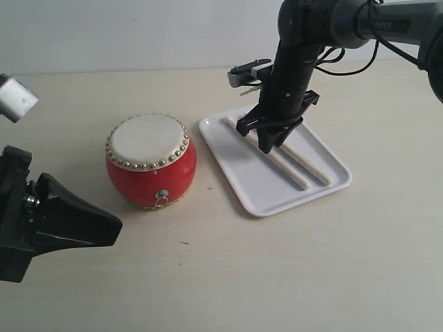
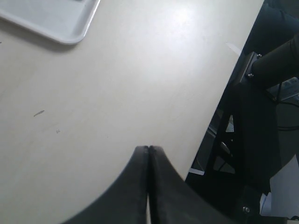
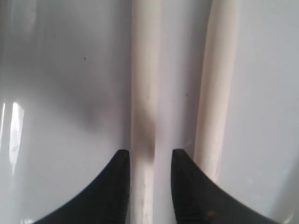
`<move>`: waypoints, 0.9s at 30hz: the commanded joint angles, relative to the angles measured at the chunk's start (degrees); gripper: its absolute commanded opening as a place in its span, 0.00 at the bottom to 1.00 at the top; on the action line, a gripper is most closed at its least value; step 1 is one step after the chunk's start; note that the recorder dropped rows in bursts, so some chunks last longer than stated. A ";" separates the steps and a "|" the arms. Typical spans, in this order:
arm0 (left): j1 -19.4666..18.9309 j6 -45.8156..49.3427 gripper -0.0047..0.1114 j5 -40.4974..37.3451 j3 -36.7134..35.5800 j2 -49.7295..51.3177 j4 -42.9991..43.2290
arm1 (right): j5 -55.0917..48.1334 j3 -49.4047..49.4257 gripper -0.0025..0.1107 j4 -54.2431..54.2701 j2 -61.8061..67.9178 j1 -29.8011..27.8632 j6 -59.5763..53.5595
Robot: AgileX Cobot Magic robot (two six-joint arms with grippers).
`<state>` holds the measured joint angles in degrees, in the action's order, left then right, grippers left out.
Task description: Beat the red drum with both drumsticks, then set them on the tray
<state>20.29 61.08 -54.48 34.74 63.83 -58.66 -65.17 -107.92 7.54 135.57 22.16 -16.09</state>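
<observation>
The red drum [image 1: 151, 160] stands upright on the table, left of the white tray [image 1: 235, 173]. Both drumsticks lie side by side in the tray, one [image 1: 291, 173] nearer the drum and the other [image 1: 315, 171] beside it. My right gripper [image 1: 271, 143] is down over the tray and open. In the right wrist view one drumstick [image 3: 145, 70] runs between the fingers of that gripper [image 3: 149, 154], against one finger and clear of the other; the second drumstick [image 3: 219, 70] lies just outside them. My left gripper [image 1: 118, 227] is held up at the front left, shut and empty [image 2: 149, 148].
A tray corner [image 2: 56, 18] shows in the left wrist view, and the table edge [image 2: 219, 107] drops off to a dark frame [image 2: 261, 116]. A pale part of my left arm shows at the far left edge of the exterior view.
</observation>
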 commanded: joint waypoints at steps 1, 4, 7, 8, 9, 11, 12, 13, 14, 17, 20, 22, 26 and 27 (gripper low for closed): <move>0.27 -0.11 0.04 0.32 -0.08 -0.52 -0.93 | 0.16 -0.49 0.30 -2.37 -2.21 -0.20 0.35; 0.27 -0.11 0.04 0.66 -0.08 -0.52 -0.82 | -0.55 -0.49 0.29 -4.56 -4.76 -0.20 2.58; 0.27 -0.11 0.04 1.05 -0.08 -0.52 -0.66 | -1.75 -0.49 0.23 -4.70 -8.21 -0.20 4.30; 0.27 -0.11 0.04 1.62 -0.08 -0.79 -0.66 | -1.99 -0.49 0.20 -4.59 -9.21 -0.20 4.63; 0.27 -0.27 0.04 2.39 -0.08 -1.44 -0.17 | -2.15 -0.49 0.15 -4.50 -10.52 -0.20 5.08; 0.27 -2.63 0.04 4.89 -0.23 -3.30 2.14 | -2.15 -0.12 0.05 -4.50 -13.09 -0.20 6.03; 0.27 -4.88 0.04 7.27 -0.38 -5.25 4.53 | -1.90 0.52 0.02 -4.50 -14.77 -0.20 6.14; 0.27 -7.42 0.04 8.76 -0.69 -6.85 6.82 | -1.40 1.59 0.02 -4.50 -16.58 -0.20 6.14; 0.27 -9.25 0.04 10.32 -1.22 -8.67 8.62 | -0.67 3.19 0.02 -4.50 -18.57 -0.20 6.14; 0.27 -13.85 0.04 15.28 -3.39 -16.45 11.78 | 3.27 9.60 0.02 -4.50 -25.07 -0.20 7.34; 0.27 -16.67 0.04 21.56 -6.34 -25.92 11.77 | 9.73 18.53 0.02 -3.05 -33.56 -0.20 7.60; 0.27 -17.38 0.04 24.47 -8.13 -31.60 11.77 | 14.69 24.21 0.02 -1.88 -39.22 -0.20 7.60; 0.27 -17.23 0.04 29.66 -12.30 -38.43 11.77 | 21.49 36.09 0.02 -0.40 -52.60 -0.20 7.60; 0.27 -17.23 0.04 31.61 -13.30 -39.24 11.67 | 23.29 39.32 0.02 0.35 -56.08 -0.20 7.60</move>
<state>20.29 44.42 -27.58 24.04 27.14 -46.94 -46.64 -75.11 6.15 87.31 22.16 -8.59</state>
